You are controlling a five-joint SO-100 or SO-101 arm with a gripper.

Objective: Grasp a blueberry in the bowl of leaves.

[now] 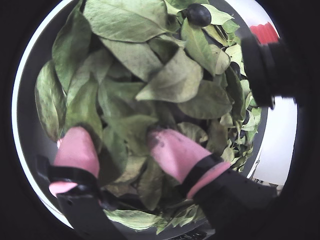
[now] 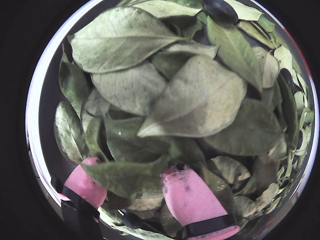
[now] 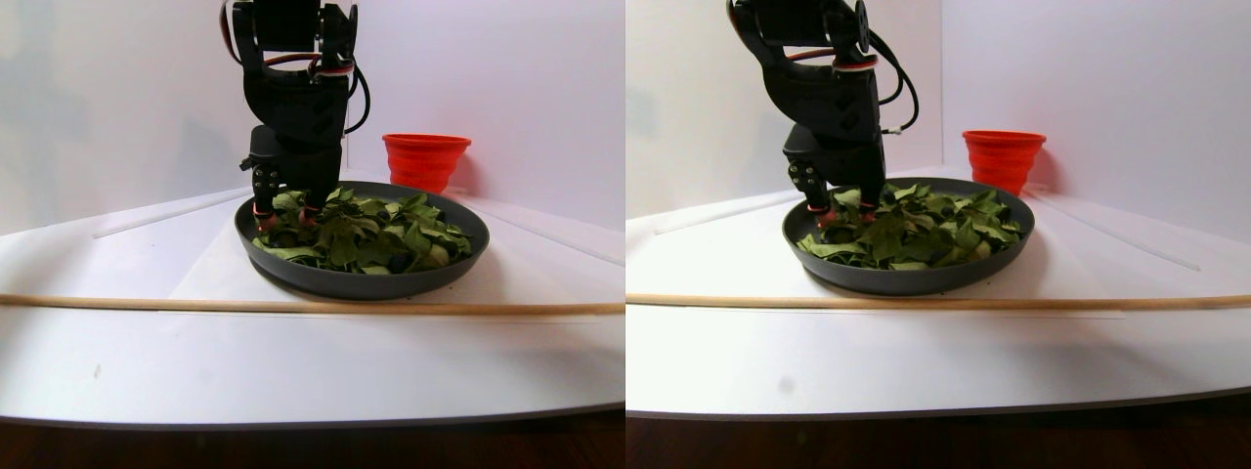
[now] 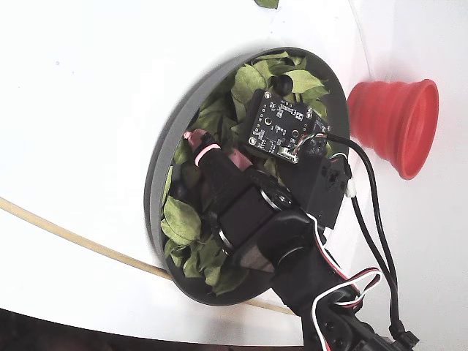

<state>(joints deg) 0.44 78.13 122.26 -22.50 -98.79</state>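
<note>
Pink-padded hand (image 1: 120, 142) (spread) presses matte, veined oval leaves (image 1: 170, 80)

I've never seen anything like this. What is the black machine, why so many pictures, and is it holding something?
It is a small robot arm. Its end effector has two pink-tipped fingers, open and pushed down among the leaves, holding nothing that I can see. Two pictures come from cameras riding on the arm, looking down into the dark-grey bowl. The wide picture shows the table from the side, twice; the last looks from above. A dark berry lies at the far edge of the leaves. A red cup stands behind the bowl and a thin wooden stick lies in front.
</note>
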